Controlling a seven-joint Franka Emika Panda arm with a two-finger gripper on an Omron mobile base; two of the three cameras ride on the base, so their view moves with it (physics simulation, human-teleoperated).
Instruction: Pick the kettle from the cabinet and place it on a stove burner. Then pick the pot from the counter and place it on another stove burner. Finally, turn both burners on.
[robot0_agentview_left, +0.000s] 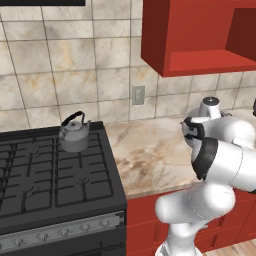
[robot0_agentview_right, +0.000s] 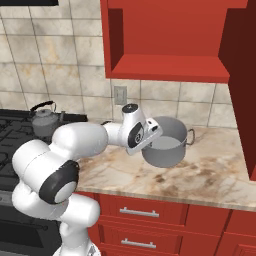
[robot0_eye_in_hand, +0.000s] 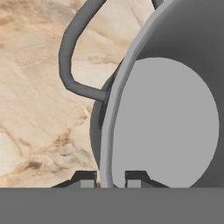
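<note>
You have a beige-brown veined marble counter (robot0_agentview_right: 210, 167) running under a tiled wall, with the bright red cabinet (robot0_agentview_right: 170, 45) hanging above it and red drawers (robot0_agentview_right: 145, 212) with silver handles below. Against that counter's left end sits the black gas cooktop (robot0_agentview_left: 50, 175), its silver knob panel along the front edge.

From the left base view you can see the kettle (robot0_agentview_left: 75, 134) standing upright on the cooktop's back right grate, near the counter's edge; the arm's white body blocks the pot from this side. The right base view gives you what that one hides: the pot (robot0_agentview_right: 167, 142) over the counter, below the cabinet's open recess, tilted with its mouth leaning toward the arm, and the gripper (robot0_agentview_right: 152, 136) at its near rim.

The hand view takes you in close: the two dark fingertips (robot0_eye_in_hand: 85, 178) straddle the pot's rim, narrowed onto the thin wall, one side handle looping up over the marble.
</note>
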